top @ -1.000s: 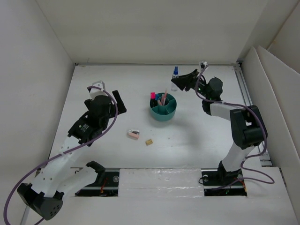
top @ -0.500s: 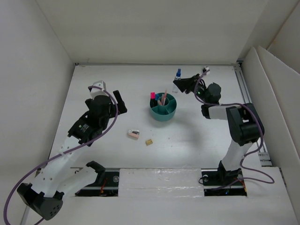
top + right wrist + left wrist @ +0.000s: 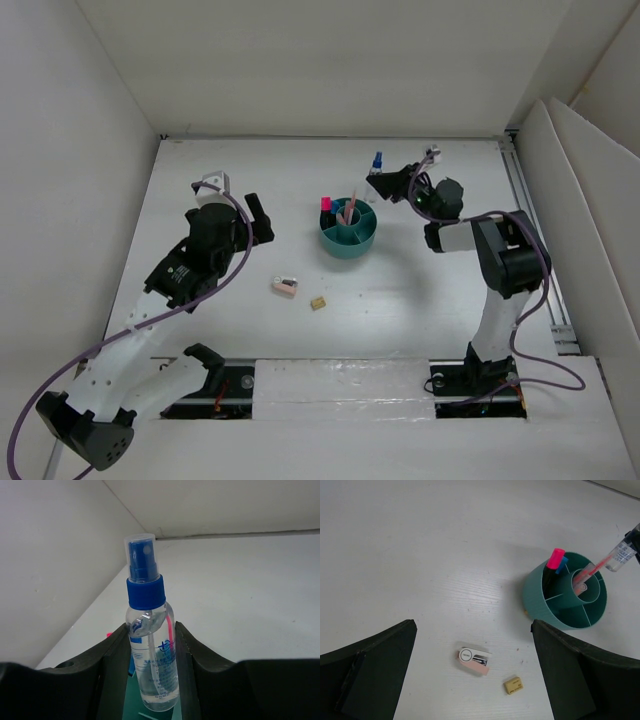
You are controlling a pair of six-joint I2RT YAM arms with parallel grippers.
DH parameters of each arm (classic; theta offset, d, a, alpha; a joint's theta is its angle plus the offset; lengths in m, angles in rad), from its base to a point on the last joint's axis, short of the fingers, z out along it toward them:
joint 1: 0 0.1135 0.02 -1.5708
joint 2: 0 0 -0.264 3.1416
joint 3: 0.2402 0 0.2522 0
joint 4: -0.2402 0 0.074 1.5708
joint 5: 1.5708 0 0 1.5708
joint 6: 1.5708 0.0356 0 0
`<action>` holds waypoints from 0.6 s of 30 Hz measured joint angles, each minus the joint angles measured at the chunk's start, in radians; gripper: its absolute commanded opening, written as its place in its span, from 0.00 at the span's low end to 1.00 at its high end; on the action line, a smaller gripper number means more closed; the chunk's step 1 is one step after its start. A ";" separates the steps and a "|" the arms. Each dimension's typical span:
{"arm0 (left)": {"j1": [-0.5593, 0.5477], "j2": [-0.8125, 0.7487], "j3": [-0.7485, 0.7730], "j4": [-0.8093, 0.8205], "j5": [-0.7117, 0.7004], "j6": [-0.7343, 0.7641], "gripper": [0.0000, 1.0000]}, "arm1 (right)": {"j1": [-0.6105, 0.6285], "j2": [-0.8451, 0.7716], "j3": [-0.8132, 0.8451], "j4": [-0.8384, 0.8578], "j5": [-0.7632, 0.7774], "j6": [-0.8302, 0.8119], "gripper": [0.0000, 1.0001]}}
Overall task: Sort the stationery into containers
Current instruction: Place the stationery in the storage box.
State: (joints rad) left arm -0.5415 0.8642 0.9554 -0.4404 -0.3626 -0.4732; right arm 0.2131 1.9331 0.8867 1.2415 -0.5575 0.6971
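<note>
one small clear bottle point(image 3: 150, 645) with a blue spray cap sat clenched upright in the right claw point(image 3: 386, 184), hanging just past the far rim of the teal organizer point(image 3: 348, 232). to my eye it wanted carrying over an empty outer compartment, clear of the pink pens point(image 3: 587, 572) leaning from the centre cup, then lowering until its base was inside the walls before letting go. the left claw point(image 3: 260, 222) hung released and wide, grasping nothing. a pink eraser point(image 3: 285, 287) and tan block point(image 3: 318, 302) lay on the white counter point(image 3: 230, 160), boxed by pale walls.
</note>
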 measured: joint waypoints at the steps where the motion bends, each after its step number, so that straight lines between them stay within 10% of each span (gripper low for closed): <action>1: 0.000 0.000 0.000 0.002 0.004 0.002 1.00 | 0.002 0.000 0.006 0.001 0.000 0.001 0.00; 18: 0.000 -0.011 0.000 0.005 0.023 0.013 1.00 | 0.055 0.050 0.034 0.008 -0.008 0.009 0.00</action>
State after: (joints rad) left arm -0.5415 0.8532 0.9550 -0.4358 -0.3393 -0.4599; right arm 0.2680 1.9827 0.9211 1.2499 -0.5655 0.7063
